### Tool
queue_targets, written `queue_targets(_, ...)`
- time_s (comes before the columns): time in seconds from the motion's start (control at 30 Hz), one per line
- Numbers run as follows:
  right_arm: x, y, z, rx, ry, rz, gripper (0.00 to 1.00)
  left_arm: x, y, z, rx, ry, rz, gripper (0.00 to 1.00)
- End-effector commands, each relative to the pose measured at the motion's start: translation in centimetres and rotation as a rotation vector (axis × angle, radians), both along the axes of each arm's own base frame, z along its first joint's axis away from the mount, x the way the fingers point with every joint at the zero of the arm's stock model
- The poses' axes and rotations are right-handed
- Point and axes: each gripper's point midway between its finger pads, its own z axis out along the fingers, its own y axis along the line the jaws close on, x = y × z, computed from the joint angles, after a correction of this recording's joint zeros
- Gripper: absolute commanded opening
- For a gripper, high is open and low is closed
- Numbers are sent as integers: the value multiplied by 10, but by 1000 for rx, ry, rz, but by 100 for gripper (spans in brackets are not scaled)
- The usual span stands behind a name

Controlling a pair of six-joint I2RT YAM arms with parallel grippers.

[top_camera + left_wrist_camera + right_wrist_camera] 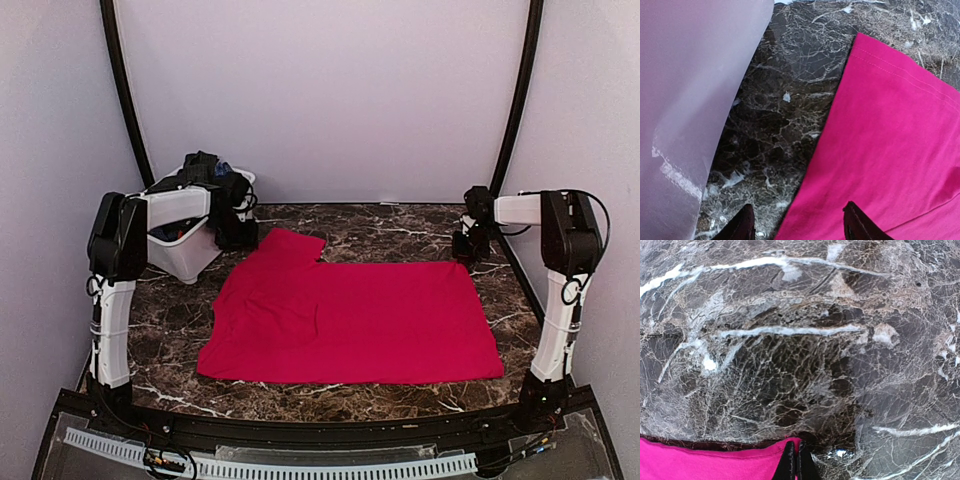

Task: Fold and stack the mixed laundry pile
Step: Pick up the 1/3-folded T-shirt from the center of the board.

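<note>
A bright red cloth (345, 315) lies spread flat on the dark marble table (170, 320). My left gripper (237, 232) hovers open over the cloth's far left flap, beside the bin. In the left wrist view its fingers (742, 226) straddle the red cloth's (890, 150) edge: one tip is over marble, the other over fabric. My right gripper (466, 248) sits at the cloth's far right corner. The right wrist view shows the right gripper (796, 460) pinched shut on the corner of the red cloth (705, 465). Other garments (205, 165), dark and blue, are heaped in the bin.
A white plastic bin (190, 255) stands at the back left, and its translucent wall (685, 100) is close on the left of the left gripper. Bare marble (800, 340) stretches beyond the cloth's far right corner. Curved black frame posts rise at both back corners.
</note>
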Motion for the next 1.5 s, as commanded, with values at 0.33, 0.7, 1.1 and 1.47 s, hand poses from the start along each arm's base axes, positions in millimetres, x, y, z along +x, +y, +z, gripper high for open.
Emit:
queue_targets(0.33, -8, 3, -16, 1, 48, 11, 0, 13, -6, -20, 10, 30, -54, 49)
queue_targets(0.7, -4, 4, -12, 4, 29, 15, 0, 17, -23, -45, 34, 71, -113, 33)
queue_targets(1.1, 0, 11, -4, 43, 8, 28, 0, 18, -42, -46, 5, 71, -201, 4)
queue_targets(1.47, 6, 9, 27, 43, -75, 20, 0, 38, -34, 7, 61, -61, -178, 0)
